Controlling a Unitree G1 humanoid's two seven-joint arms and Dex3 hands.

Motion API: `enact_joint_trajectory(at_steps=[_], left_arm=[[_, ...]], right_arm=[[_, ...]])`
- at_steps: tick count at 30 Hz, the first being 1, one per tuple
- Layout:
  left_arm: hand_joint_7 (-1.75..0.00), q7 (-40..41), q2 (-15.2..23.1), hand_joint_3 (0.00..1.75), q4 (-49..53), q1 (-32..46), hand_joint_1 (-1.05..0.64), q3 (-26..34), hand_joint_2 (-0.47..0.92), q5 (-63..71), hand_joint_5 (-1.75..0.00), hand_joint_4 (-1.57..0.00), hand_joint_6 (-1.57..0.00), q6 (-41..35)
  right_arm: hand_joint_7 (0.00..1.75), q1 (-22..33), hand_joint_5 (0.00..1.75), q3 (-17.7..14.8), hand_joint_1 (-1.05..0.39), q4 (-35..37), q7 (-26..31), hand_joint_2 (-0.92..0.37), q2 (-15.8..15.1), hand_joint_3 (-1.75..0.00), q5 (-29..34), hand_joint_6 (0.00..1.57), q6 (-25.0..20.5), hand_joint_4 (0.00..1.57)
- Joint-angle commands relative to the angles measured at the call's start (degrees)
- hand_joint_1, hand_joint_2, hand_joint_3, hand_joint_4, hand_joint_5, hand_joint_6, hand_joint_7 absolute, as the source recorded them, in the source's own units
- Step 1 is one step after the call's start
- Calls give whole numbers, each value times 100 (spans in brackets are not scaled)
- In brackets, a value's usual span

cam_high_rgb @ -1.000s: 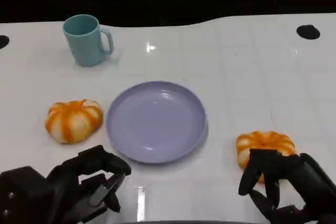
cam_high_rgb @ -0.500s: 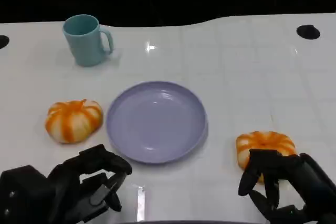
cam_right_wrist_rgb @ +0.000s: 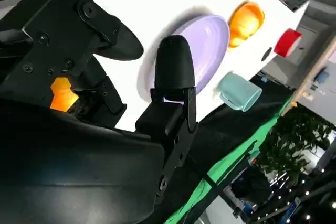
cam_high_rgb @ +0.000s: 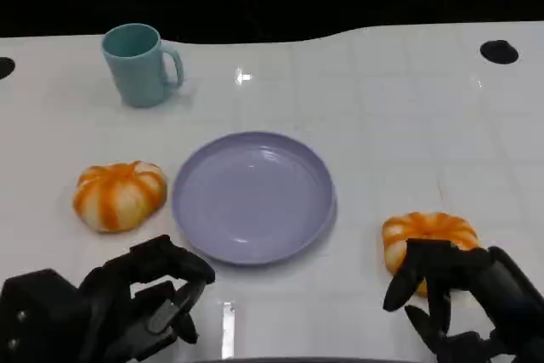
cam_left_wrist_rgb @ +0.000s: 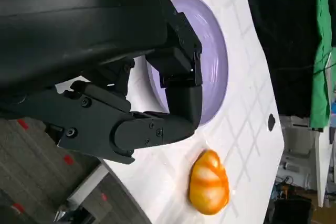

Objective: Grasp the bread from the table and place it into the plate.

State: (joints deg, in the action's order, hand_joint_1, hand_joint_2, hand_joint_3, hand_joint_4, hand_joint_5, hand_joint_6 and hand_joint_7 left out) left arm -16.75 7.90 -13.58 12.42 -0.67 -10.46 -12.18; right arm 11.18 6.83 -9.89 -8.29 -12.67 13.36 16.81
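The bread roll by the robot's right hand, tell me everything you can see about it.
The bread roll is round and domed, orange with paler cream stripes running over it like a pumpkin, and has a glossy surface. It sits on the white table, to the right of the purple plate and apart from it. The right hand is right at its near side, black fingers spread over its front edge; whether they actually touch it cannot be told. A similar roll lies left of the plate.
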Motion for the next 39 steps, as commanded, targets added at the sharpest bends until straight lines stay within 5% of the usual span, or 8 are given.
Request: enact_joint_trajectory(at_steps=[1,9,11,14,24,39], left_arm=[[-129,13,32,47,32,-3,-43,15,92,12,-175,-69,-65,54],[-128,-55,25,47,28,49,-42,51,92,-79,-175,-70,-65,93],[-128,-35,17,47,8,61,-42,57,92,-85,-175,-71,-66,65],[-128,-43,39,46,-6,76,-43,41,92,-48,-175,-71,-67,85],[-128,-52,15,47,33,87,-43,23,92,-48,-175,-73,-67,150],[-128,-1,9,47,-141,272,-44,-40,92,3,-175,-72,-67,216]], right_arm=[[91,45,134,-106,-5,-221,13,-34,-3,-118,-80,70,-247,71],[65,51,102,-138,-15,-900,-22,-50,-264,-74,481,56,-882,48],[43,17,81,-206,-28,-1176,-63,-67,-532,-34,980,52,-968,39],[23,0,64,-280,-36,-1525,-142,-76,-797,-8,1545,50,-1111,30],[9,-128,54,-122,-50,-2042,-651,-74,-1250,0,3253,42,-1545,16],[4,-888,50,652,-55,-741,-606,-74,-1158,0,4306,46,-1752,18]])
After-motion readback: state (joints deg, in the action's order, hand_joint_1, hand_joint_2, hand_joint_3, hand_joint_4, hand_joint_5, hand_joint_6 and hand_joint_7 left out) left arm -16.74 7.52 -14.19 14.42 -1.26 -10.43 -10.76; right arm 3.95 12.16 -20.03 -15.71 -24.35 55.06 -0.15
